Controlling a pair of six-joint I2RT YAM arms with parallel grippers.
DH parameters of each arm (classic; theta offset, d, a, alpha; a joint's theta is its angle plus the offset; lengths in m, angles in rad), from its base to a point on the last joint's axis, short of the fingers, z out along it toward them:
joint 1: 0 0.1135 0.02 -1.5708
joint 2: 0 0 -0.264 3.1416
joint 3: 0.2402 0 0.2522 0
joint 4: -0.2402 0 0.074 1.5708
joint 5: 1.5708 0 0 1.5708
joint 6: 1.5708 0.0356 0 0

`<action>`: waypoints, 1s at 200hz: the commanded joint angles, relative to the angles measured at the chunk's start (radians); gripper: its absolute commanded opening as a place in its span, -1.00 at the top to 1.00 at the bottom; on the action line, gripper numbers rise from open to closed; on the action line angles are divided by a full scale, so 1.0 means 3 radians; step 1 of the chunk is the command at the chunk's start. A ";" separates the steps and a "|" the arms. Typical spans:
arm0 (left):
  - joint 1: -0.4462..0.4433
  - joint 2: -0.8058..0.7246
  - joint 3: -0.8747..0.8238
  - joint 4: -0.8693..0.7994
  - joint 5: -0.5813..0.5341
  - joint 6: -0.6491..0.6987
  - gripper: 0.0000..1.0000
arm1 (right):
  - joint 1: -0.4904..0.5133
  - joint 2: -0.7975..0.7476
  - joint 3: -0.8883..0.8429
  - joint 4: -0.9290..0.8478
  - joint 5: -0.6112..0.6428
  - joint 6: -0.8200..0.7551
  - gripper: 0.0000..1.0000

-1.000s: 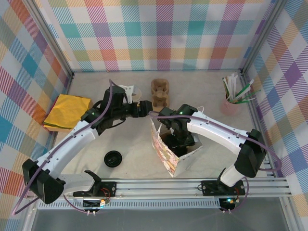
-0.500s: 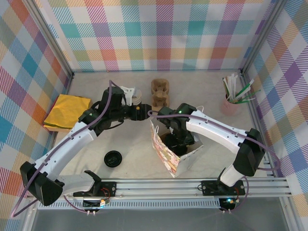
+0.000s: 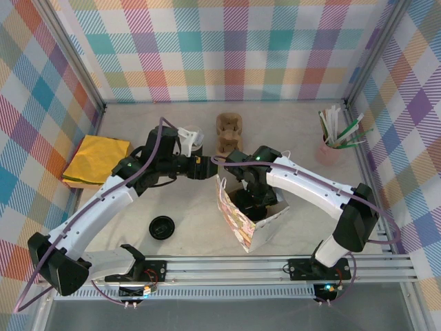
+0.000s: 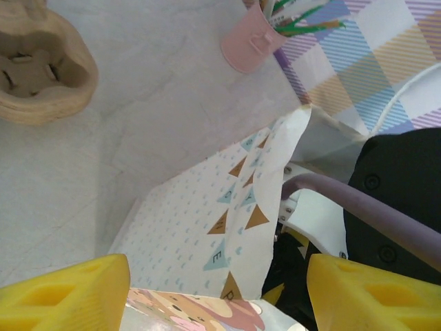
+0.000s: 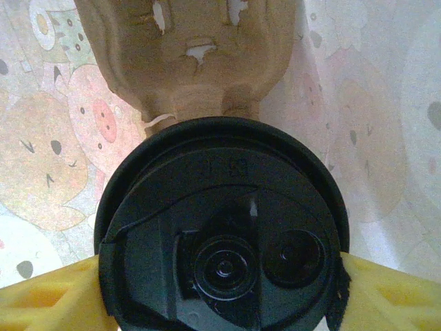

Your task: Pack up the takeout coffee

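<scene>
The right gripper (image 5: 220,293) holds the takeout coffee (image 5: 220,200) inside the paper bag (image 3: 236,222), a cardboard tray (image 5: 200,62) just past its tips. The left gripper (image 4: 220,296) is wide around the bag's rim. Next, I think: lower it and let go.

Takeout coffee (image 5: 220,227), round black lid on, sits down inside the cartoon-print bag (image 5: 41,138), pinched by the right gripper (image 5: 219,298).

one bag (image 3: 234,222), one loose lid (image 3: 162,227), one lidded coffee (image 5: 220,238).
</scene>
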 commanded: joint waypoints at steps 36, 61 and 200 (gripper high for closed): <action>-0.0135 0.0235 0.0195 0.0006 -0.0064 0.0204 -0.32 | -0.0020 -0.0012 0.0013 -0.0021 -0.0033 -0.0045 -0.39; -0.0145 0.0324 0.0257 0.0021 -0.0112 0.0222 -0.28 | -0.0020 -0.0018 0.0002 -0.0016 -0.0036 -0.0043 -0.39; -0.0181 0.0468 0.0434 0.0018 -0.0422 0.0332 0.70 | -0.0020 0.0021 0.0110 -0.0003 -0.0005 -0.0068 -0.39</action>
